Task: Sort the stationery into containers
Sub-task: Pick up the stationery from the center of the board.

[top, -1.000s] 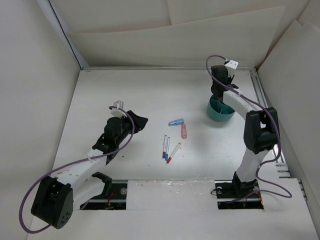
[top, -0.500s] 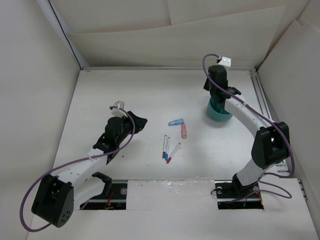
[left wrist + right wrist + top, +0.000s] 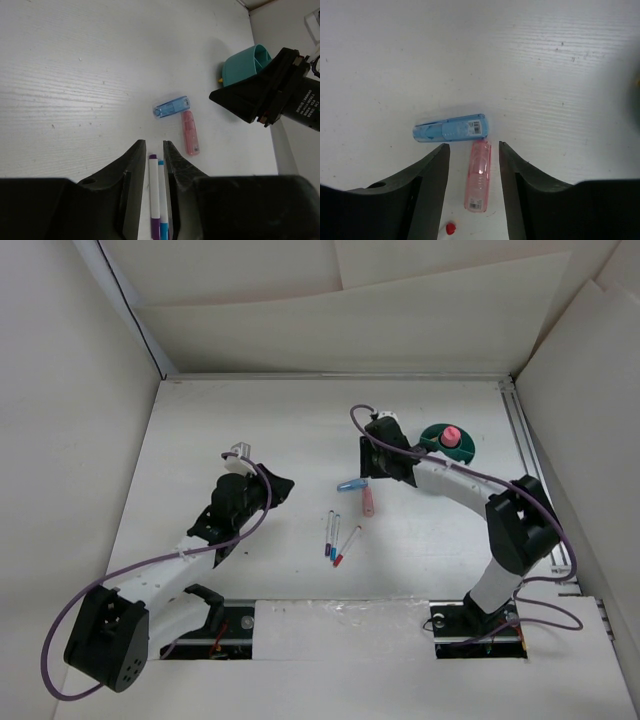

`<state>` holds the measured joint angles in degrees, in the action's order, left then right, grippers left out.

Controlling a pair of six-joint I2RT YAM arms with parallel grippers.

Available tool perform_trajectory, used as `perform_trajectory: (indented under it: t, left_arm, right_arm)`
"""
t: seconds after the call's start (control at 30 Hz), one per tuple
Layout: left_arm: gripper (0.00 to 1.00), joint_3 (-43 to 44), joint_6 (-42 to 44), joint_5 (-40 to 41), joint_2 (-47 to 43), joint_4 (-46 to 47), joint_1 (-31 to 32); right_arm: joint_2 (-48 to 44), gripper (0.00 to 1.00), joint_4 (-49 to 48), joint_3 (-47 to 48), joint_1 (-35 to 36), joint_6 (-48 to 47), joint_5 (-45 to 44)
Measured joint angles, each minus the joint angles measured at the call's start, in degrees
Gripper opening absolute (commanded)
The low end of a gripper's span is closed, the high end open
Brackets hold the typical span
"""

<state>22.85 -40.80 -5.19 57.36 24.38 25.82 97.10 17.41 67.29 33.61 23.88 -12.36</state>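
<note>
The left gripper (image 3: 277, 486) hung empty, jaws part open, left of three thin pens (image 3: 336, 534). Just beyond them lay the light blue marker (image 3: 352, 484) and the pink marker (image 3: 368, 502), beneath the right gripper (image 3: 473, 145), whose jaws stood apart. Farther right, the teal cup (image 3: 431, 436) held a pink-capped marker (image 3: 452, 434).

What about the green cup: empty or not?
Not empty: a pink-capped marker sticks up inside the cup, seen from above.
</note>
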Motion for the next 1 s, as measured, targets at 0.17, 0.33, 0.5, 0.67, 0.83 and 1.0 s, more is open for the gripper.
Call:
perform_trajectory:
  t: [0.17,0.33,0.5,0.67,0.83,1.0]
  left_arm:
    - [0.24,0.0,0.2,-0.2,0.0,0.0,0.0]
    - [0.27,0.0,0.3,-0.2,0.0,-0.2,0.0]
    - [0.27,0.0,0.3,-0.2,0.0,-0.2,0.0]
    - [0.28,0.0,0.3,-0.3,0.0,-0.2,0.0]
    - [0.28,0.0,0.3,-0.5,0.0,-0.2,0.0]
    - [0.28,0.0,0.3,-0.6,0.0,-0.2,0.0]
  right_arm:
    - [-0.3,0.53,2.1,-1.7,0.7,0.5,0.2]
    - [0.2,0.53,3.6,-3.5,0.7,0.7,1.7]
    - [2.8,0.52,3.5,-3.5,0.4,0.6,4.0]
    - [5.2,0.5,3.0,-3.5,-0.4,0.3,6.4]
    - [6.2,0.47,2.6,-3.3,-1.0,0.3,7.4]
    - [6.9,0.44,2.8,-2.3,-1.5,0.0,8.0]
